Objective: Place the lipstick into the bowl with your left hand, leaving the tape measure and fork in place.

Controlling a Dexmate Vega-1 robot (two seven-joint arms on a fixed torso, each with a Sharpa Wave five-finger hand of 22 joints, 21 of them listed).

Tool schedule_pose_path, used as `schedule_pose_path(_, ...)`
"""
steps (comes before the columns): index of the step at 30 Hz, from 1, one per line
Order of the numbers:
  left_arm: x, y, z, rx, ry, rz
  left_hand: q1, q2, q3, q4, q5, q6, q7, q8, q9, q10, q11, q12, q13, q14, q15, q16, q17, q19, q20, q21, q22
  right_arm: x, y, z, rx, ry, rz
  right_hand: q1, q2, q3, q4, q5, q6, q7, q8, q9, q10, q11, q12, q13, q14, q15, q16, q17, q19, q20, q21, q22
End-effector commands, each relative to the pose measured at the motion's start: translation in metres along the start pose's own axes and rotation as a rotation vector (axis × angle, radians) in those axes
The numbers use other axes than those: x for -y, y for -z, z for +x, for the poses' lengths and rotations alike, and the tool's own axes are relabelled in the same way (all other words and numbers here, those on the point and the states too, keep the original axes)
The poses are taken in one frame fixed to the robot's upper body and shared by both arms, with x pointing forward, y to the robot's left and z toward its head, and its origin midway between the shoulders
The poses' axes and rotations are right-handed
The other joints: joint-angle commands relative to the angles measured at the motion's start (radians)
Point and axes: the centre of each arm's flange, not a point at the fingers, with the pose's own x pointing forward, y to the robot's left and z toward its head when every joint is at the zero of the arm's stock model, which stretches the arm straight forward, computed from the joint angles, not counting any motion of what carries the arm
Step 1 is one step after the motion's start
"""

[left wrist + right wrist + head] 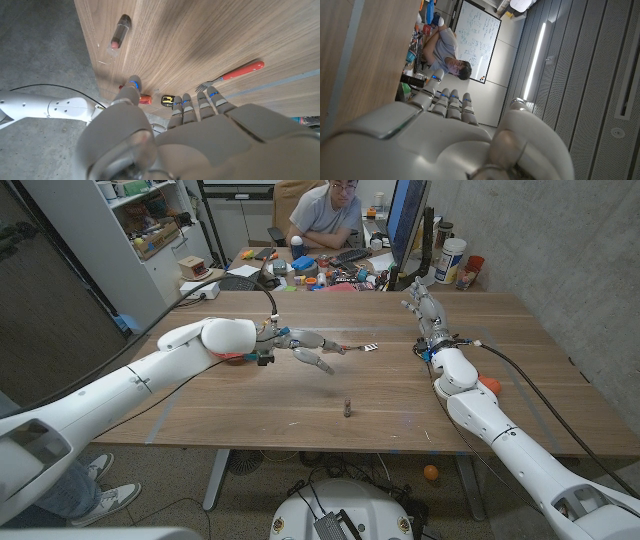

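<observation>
The lipstick (347,408), small and dark, lies alone on the wooden table (250,410) toward the front middle; in the left wrist view the lipstick (120,31) shows a clear cap and a pink tip. My left hand (305,350) hovers behind it with fingers spread, holding nothing. The fork (362,347) lies just past its fingertips, and its red handle (235,74) is plain from the wrist. A yellow-and-black tape measure (166,100) peeks out past the left hand (190,135). A red rim (235,358), perhaps the bowl, shows under my left forearm. My right hand (425,305) points forward, about level, fingers straight and empty.
An orange-red object (488,385) sits by my right forearm near the table's right side. A person (325,215) sits behind a cluttered desk (300,270) beyond the table's far edge, also in the right wrist view behind the right hand (450,130). A monitor (405,220) stands at the back right.
</observation>
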Motion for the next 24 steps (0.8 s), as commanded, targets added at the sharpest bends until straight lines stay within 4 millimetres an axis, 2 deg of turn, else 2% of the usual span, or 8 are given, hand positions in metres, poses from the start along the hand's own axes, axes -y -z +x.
schedule_pose_path(1,-0.008,-0.021,0.018,0.015,0.046,0.186,0.019,-0.003,0.006,0.002,-0.006,-0.006,0.004,0.000,0.001,-0.004,0.002,0.006,0.004,0.008,0.005,0.000,0.002,0.009,0.004,-0.003,0.005,-0.004,-0.004,0.004,0.018,-0.004,-0.001,0.002,-0.015,-0.005,-0.003,0.005,0.007,-0.004,0.003,0.004,0.007,-0.001,-0.001,0.002,0.007,0.004,0.008,0.000,0.010,0.001,-0.004,0.002)
schedule_pose_path(11,-0.005,-0.044,0.040,0.086,0.098,0.291,0.031,-0.009,0.006,0.003,-0.008,-0.008,-0.010,-0.001,0.001,-0.003,-0.006,0.007,0.006,0.013,0.003,0.002,0.002,0.014,0.004,-0.007,0.005,0.003,-0.006,0.001,0.015,0.005,-0.012,0.002,-0.021,-0.008,-0.005,0.007,0.008,-0.008,0.003,0.004,0.012,-0.002,-0.003,0.002,0.010,0.000,0.008,-0.004,0.014,0.000,-0.009,0.002)
schedule_pose_path(24,0.003,-0.067,0.051,0.179,0.185,0.391,0.056,-0.018,0.006,0.008,-0.012,0.001,-0.048,0.002,0.001,0.006,-0.050,0.012,0.010,0.024,-0.020,0.004,0.002,0.025,0.000,-0.018,0.007,0.018,-0.013,-0.003,0.006,0.024,-0.049,-0.001,-0.029,-0.014,-0.008,0.010,0.006,-0.011,0.001,0.004,0.012,-0.004,-0.008,0.002,0.011,-0.001,0.008,-0.008,0.016,-0.001,-0.016,0.002)
